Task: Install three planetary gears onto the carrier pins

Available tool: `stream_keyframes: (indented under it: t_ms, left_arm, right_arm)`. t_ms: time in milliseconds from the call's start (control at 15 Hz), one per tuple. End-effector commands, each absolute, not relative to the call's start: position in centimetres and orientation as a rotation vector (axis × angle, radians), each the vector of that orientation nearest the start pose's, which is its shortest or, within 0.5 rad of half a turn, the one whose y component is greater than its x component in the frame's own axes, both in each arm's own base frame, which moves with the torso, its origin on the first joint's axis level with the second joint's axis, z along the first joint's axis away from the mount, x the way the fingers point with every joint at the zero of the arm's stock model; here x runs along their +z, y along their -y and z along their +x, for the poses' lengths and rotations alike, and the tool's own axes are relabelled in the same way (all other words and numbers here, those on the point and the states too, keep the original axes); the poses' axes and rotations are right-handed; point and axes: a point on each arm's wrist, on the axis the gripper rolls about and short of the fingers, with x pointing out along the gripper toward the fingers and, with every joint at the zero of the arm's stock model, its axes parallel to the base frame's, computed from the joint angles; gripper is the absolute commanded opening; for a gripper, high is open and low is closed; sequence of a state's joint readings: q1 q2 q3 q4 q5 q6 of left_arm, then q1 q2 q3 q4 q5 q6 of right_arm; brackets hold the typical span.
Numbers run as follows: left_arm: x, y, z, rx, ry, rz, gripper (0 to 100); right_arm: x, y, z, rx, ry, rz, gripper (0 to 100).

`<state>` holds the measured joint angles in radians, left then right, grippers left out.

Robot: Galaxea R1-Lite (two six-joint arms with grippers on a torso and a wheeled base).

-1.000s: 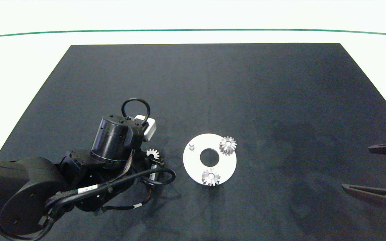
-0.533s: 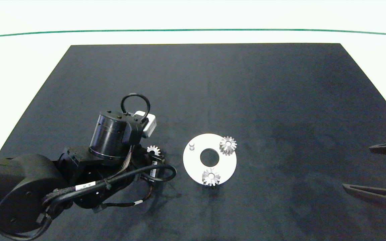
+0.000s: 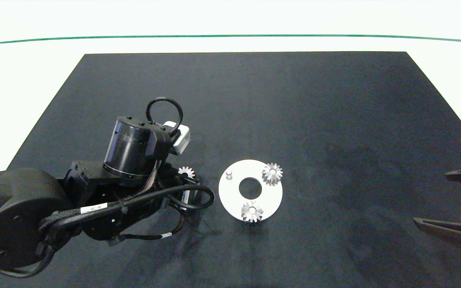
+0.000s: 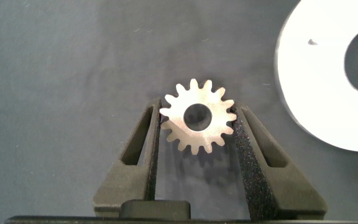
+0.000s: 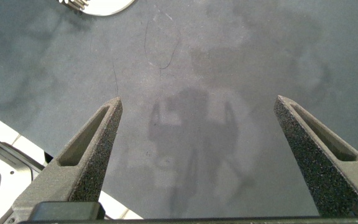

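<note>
The left arm (image 3: 18, 224) is matte black with rounded joint housings, a glossy cylindrical wrist section, a white camera block (image 3: 179, 138), looped black cables bearing white labels and small screws, while each end effector (image 4: 197, 155) has two wedge-shaped grey fingers (image 5: 82, 158) faced with coarse dark foam.

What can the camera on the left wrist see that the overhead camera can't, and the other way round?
Only the left wrist view shows the grip itself: the left gripper has its two fingers closed against the teeth of the third gear, whose bore is in plain sight.

Only the head view shows the two gears already seated and the right gripper open at the right edge.

Both show the white disc and the dark mat.
</note>
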<state>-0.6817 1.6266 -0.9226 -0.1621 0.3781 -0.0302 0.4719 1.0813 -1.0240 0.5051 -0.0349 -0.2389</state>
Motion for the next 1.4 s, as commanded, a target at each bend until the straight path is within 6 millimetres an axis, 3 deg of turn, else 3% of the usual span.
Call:
stream_keyframes:
  t_ms: [67,200,533,933,1400]
  left_arm:
    - [20.8,18.7,22.1,-0.336,-0.455,0.250,13]
    - [22.0,19.7,21.5,-0.373,-0.454,0.262,13]
    - [22.7,21.2,20.9,-0.406,-0.429,0.267,13]
    - [21.6,23.8,21.1,-0.381,-0.424,0.344,13]
    - [22.1,24.2,21.6,-0.391,-0.398,0.394,13]
  right_arm:
    - [27.9,-5.4,10.7,0.488,-0.477,-0.368,100]
    - [28.1,-5.2,10.4,0.487,-0.463,-0.371,100]
    - [28.7,-4.7,9.5,0.482,-0.442,-0.367,100]
    - [29.0,-4.4,9.0,0.482,-0.429,-0.369,100]
    - [28.9,-4.5,9.0,0.484,-0.431,-0.372,100]
